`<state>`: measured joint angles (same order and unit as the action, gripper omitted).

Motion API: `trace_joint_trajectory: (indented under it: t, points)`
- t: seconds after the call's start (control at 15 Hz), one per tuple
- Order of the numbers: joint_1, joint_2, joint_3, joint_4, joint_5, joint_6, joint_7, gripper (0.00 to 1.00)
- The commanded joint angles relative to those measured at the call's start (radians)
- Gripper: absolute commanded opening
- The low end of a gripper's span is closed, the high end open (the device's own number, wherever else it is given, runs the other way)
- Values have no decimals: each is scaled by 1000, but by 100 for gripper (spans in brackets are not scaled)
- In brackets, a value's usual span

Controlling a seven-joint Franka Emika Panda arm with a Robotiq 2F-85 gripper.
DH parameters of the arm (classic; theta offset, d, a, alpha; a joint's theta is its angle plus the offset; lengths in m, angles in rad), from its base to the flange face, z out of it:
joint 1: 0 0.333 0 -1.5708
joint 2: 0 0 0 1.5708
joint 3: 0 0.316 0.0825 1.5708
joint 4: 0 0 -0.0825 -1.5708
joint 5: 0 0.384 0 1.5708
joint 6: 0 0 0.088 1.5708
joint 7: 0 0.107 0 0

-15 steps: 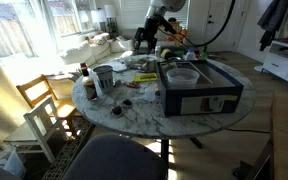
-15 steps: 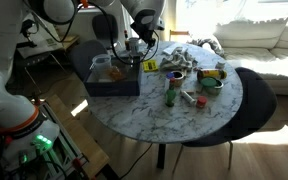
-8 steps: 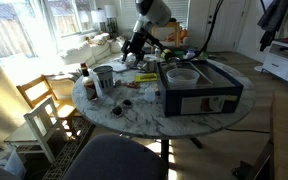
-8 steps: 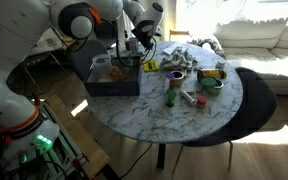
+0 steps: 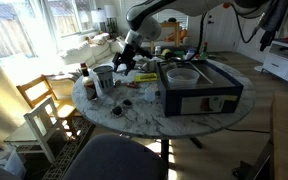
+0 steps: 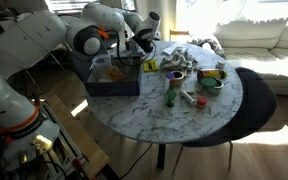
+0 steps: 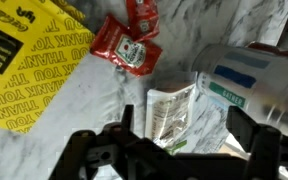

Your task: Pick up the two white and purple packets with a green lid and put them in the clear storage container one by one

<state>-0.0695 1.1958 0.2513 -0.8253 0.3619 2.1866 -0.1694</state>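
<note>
In the wrist view a white printed packet with a green end (image 7: 170, 112) lies flat on the marble table, between my gripper's (image 7: 184, 128) two open fingers. I cannot tell whether the fingers touch it. I cannot pick out a second such packet. In both exterior views the gripper (image 5: 125, 62) (image 6: 144, 44) is low over the clutter at the far side of the round table (image 5: 134, 112). The clear storage container (image 5: 182, 74) sits on top of a dark box (image 5: 206, 98), to the side of the gripper; the box also shows in an exterior view (image 6: 112, 80).
A yellow bag (image 7: 29, 70) and red sauce packets (image 7: 129, 45) lie beside the packet, with a white blue-labelled container (image 7: 249, 85) on its other side. A metal can (image 5: 104, 76) and bottles (image 5: 87, 82) stand near the gripper. Chairs surround the table.
The arm has come down over the clutter near the metal can. The gripper is still mostly open but starting to close.
</note>
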Motion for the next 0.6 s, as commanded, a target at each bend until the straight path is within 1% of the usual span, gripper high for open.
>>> trace_joint_trajectory:
  t: [0.0, 0.07, 0.13, 0.2, 0.27, 0.33, 0.4, 0.53]
  points:
    - [46, 134, -28, 183, -31, 13, 45, 87]
    - [52, 149, -32, 202, -35, 13, 51, 84]
    - [58, 164, -36, 219, -40, 14, 57, 73]
    - [63, 174, -39, 231, -45, 13, 64, 70]
    - [68, 186, -42, 245, -50, 12, 69, 60]
    - [73, 196, -44, 258, -56, 11, 77, 45]
    - [76, 205, -45, 270, -61, 9, 84, 42]
    - [83, 224, -48, 296, -68, 10, 98, 25]
